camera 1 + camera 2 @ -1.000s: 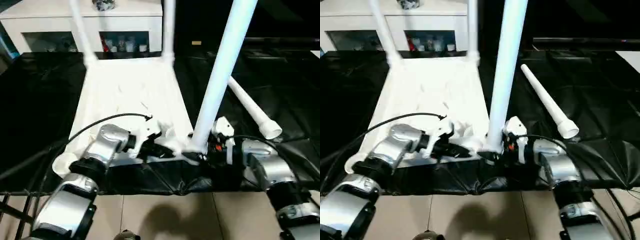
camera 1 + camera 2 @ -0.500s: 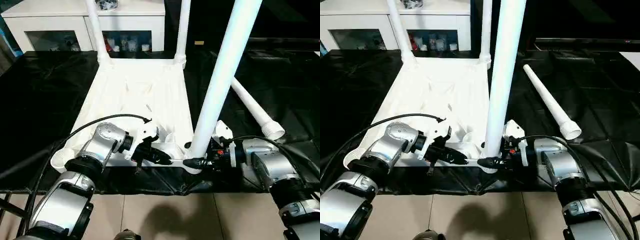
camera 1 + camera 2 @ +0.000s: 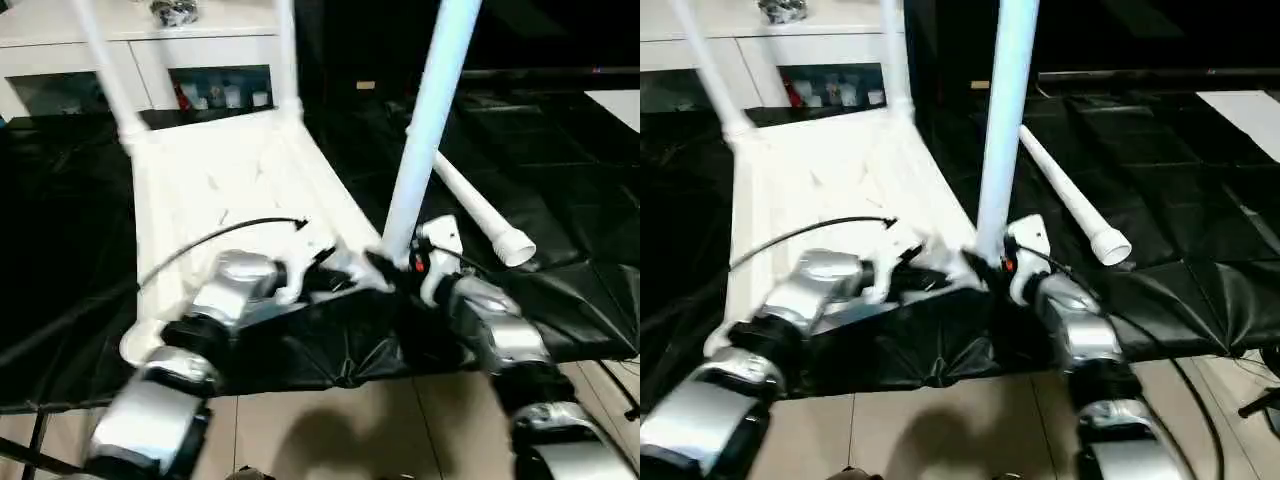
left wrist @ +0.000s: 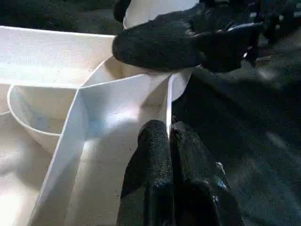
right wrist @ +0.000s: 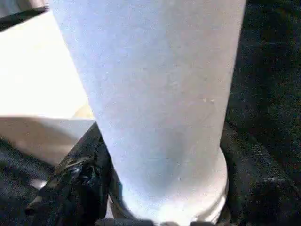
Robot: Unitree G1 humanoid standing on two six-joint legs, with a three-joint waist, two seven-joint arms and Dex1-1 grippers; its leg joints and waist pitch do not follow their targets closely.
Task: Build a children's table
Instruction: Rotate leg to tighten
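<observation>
The children's table lies upside down on black cloth, its ribbed white top [image 3: 215,185] facing up. Two legs [image 3: 100,70] [image 3: 287,55] stand in the far corner sockets. A third leg [image 3: 425,120] rises from the near right corner socket, leaning slightly. My right gripper [image 3: 397,272] is shut on its base, with black fingers [image 5: 77,176] on both sides of the tube. My left gripper [image 4: 168,134] is shut on the thin rim [image 4: 168,101] of the top beside that socket. A fourth leg [image 3: 478,212] lies loose on the cloth to the right.
A white cabinet [image 3: 150,45] with glass doors stands behind the table. Black cloth [image 3: 560,150] covers the raised work table, and its wrinkled front edge [image 3: 340,365] hangs above beige tiles near me. A black cable [image 3: 200,245] arcs over the table top to my left wrist.
The whole picture has shifted and tilted, so the camera has moved. Both grippers stay at the near right corner. The right fingers have drawn in slightly around the leg's base.
</observation>
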